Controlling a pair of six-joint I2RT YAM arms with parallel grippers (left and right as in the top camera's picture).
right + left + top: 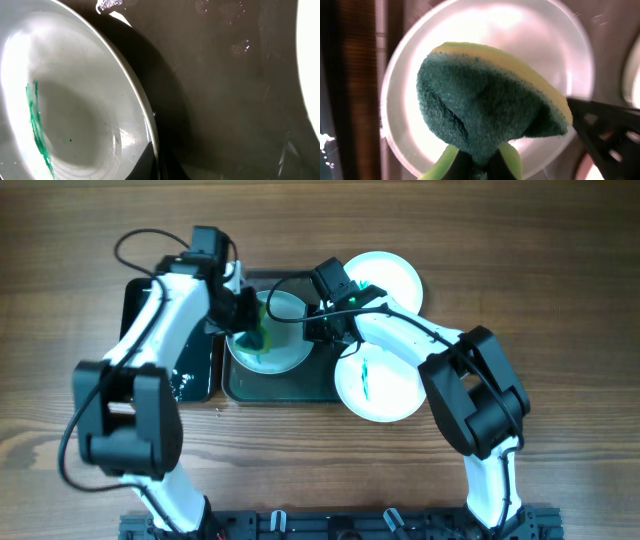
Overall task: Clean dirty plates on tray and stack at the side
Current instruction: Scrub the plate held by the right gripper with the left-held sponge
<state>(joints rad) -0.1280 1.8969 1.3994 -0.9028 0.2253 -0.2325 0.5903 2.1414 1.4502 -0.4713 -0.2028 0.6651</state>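
From overhead we saw the tray (pixel 290 388) mid-table with the tray plate (pixel 288 350) lying in it. The upper plate (pixel 392 275) and lower plate (pixel 385 392) sat off its right edge, the lower one streaked teal. The left wrist view showed the left gripper (pixel 476 167) clamped on the sponge (pixel 485 100), scouring side over the plate. Only the right wrist view showed a teal streak inside that plate. There the right gripper (pixel 318 330) appeared pinched on its rim, though its fingers were mostly cropped.
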